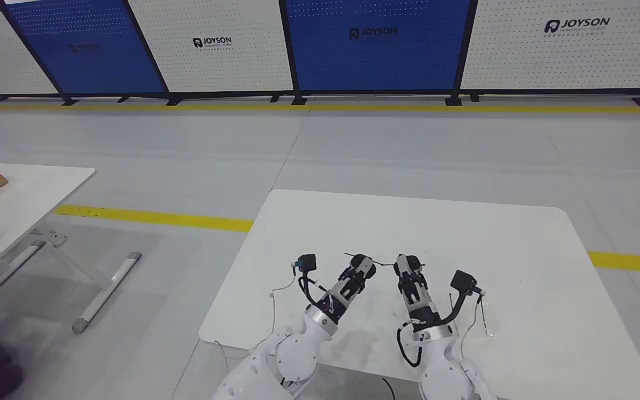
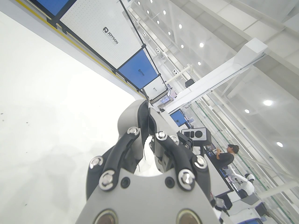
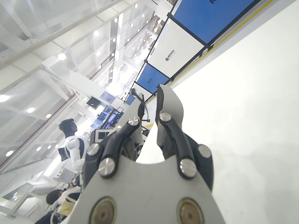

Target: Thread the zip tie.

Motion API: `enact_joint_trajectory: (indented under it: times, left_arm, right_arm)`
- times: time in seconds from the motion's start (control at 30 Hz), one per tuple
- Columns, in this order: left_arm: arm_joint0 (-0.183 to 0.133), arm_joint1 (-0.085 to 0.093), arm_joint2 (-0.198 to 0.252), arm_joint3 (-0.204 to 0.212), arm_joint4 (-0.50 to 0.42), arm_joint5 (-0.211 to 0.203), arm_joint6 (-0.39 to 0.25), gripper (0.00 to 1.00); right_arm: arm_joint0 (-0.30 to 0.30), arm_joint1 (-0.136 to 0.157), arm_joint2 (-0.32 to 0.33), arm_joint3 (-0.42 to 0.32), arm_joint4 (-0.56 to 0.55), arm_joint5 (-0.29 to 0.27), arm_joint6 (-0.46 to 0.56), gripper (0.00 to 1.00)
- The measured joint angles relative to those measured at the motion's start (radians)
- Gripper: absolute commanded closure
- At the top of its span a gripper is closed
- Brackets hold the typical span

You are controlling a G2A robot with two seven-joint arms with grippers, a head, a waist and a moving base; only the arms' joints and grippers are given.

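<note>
On the white table (image 1: pixel 450 230), both arms hold their grippers close together near the front edge, fingers pointing away from the robot. The zip tie (image 1: pixel 352 257) is a thin black strip. My left gripper (image 1: pixel 362 266) is shut on it, and in the left wrist view the zip tie (image 2: pixel 148 120) runs pinched between the two closed pads of the left gripper (image 2: pixel 147 103). My right gripper (image 1: pixel 403 265) stands just beside the left one. In the right wrist view the right gripper (image 3: pixel 149 96) has a gap between its fingers, and the zip tie (image 3: pixel 141 102) with its small head end lies along one finger.
Bare tabletop stretches ahead of and to both sides of the grippers. A second white table (image 1: pixel 30 190) stands off to the left across the floor. A yellow floor line (image 1: pixel 150 215) and blue and white panels (image 1: pixel 380 40) lie beyond.
</note>
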Motion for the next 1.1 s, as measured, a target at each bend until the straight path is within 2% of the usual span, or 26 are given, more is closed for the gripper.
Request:
enact_joint_trajectory:
  times: [0.3, 0.6, 0.7, 0.9, 1.07, 1.1]
  left_arm:
    - [0.0, 0.0, 0.0, 0.0, 0.0, 0.0, 0.0, 1.0]
    - [0.0, 0.0, 0.0, 0.0, 0.0, 0.0, 0.0, 1.0]
    - [0.0, 0.0, 0.0, 0.0, 0.0, 0.0, 0.0, 1.0]
    - [0.0, 0.0, 0.0, 0.0, 0.0, 0.0, 0.0, 1.0]
    - [0.0, 0.0, 0.0, 0.0, 0.0, 0.0, 0.0, 1.0]
    - [0.0, 0.0, 0.0, 0.0, 0.0, 0.0, 0.0, 1.0]
  right_arm:
    - [-0.01, 0.002, 0.0, -0.002, -0.029, -0.016, 0.022, 0.69]
    - [-0.02, 0.004, 0.0, -0.008, -0.055, -0.025, 0.034, 0.74]
    - [-0.027, 0.005, -0.001, -0.006, -0.07, -0.025, 0.039, 0.71]
    - [-0.033, 0.008, -0.001, -0.004, -0.089, -0.036, 0.052, 0.72]
    - [-0.039, 0.01, -0.001, -0.008, -0.118, -0.044, 0.043, 0.75]
    - [-0.041, 0.01, -0.001, -0.008, -0.122, -0.046, 0.039, 0.8]
